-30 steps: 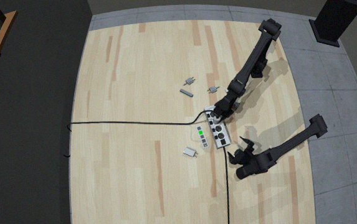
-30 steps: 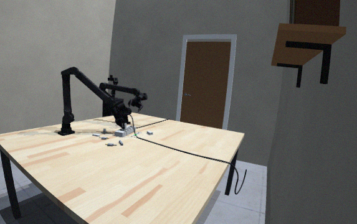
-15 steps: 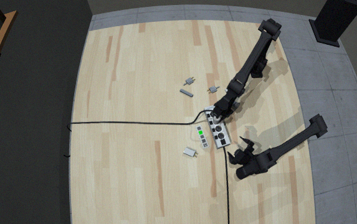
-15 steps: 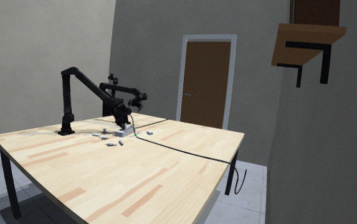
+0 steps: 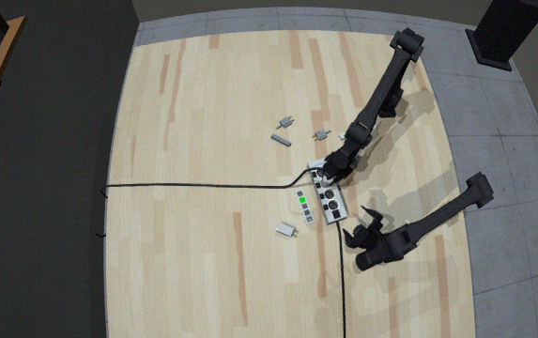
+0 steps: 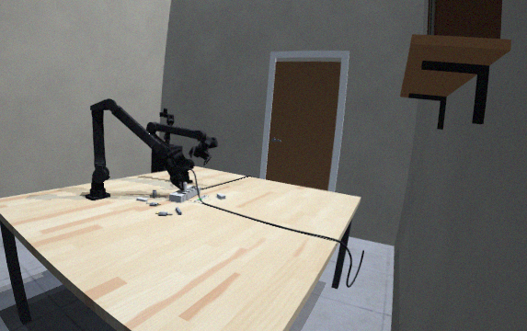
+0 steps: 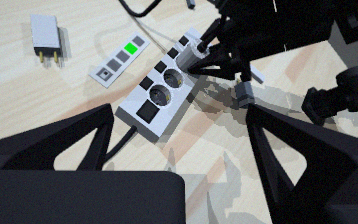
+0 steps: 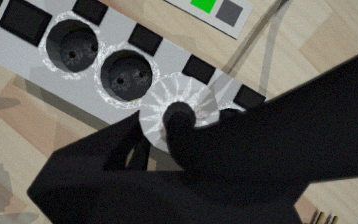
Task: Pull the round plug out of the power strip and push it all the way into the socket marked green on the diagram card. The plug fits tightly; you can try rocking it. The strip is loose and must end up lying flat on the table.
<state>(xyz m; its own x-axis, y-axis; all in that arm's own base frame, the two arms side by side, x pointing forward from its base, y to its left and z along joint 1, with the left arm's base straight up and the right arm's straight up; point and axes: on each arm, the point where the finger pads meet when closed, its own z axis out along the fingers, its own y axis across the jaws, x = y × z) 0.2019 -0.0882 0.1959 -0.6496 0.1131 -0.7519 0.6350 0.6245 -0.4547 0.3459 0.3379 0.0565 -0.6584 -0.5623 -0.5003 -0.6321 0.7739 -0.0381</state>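
The power strip [image 5: 343, 214] [image 7: 135, 102] [image 8: 10, 50] appears to lie flat, its large black switch nearest my left arm. The pale round plug [image 5: 327, 181] [image 7: 190, 57] [image 8: 155, 107] stands at the third socket from the switch; how deep it sits cannot be told. My right gripper [image 7: 189, 62] is shut on it, a finger on either side; the fingers themselves hide part of this in the right wrist view. The two sockets nearest the switch are empty. The diagram card [image 7: 117, 60] [image 8: 212, 19] shows its green square fourth from the switch symbol. My left gripper [image 5: 354, 219] [image 7: 179, 110] is open and empty, near the strip's switch end.
A white adapter [image 5: 286, 229] [image 7: 45, 32] with two pins lies beyond the card. Two small grey plugs [image 5: 285, 123] [image 5: 321, 135] and a grey bar [image 5: 281, 140] lie past the strip's other end. The plug's black cable [image 5: 193, 185] crosses the table; another cable [image 5: 342, 282] leaves the strip's switch end.
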